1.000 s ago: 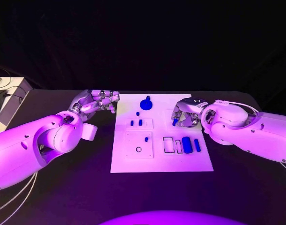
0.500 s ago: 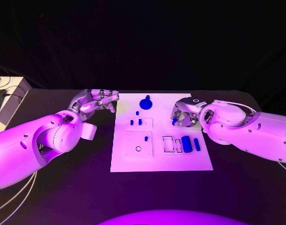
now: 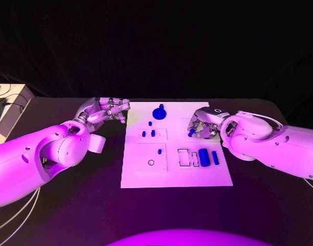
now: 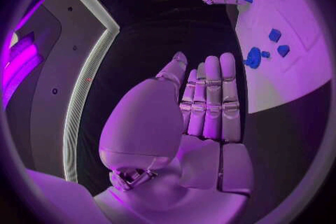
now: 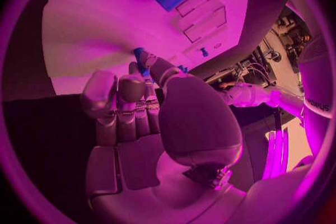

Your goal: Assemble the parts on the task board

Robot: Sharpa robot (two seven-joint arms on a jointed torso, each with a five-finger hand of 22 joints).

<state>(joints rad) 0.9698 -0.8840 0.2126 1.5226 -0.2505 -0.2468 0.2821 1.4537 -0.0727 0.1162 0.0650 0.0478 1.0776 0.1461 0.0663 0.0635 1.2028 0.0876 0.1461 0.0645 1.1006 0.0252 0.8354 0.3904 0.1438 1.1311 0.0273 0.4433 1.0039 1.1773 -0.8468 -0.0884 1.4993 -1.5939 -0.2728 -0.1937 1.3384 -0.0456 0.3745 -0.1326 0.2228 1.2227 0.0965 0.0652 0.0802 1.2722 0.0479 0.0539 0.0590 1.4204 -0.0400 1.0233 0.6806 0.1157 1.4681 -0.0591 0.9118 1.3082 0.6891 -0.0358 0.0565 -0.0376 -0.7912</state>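
A white task board (image 3: 177, 177) lies in the middle of a black table (image 3: 67, 205). About nine small blue parts show on it: a round knob (image 3: 160, 113) at the far end, small pegs (image 3: 149, 134) mid-board and bars (image 3: 204, 158) toward the right. The right hand (image 3: 201, 127) hovers over the board's right edge, pinching one small blue part (image 3: 191, 132). The left hand (image 3: 106, 111) waits beside the left edge, fingers straight, pressed together, holding nothing. The pinch looks shallow, so the part could slip or twist before seating.
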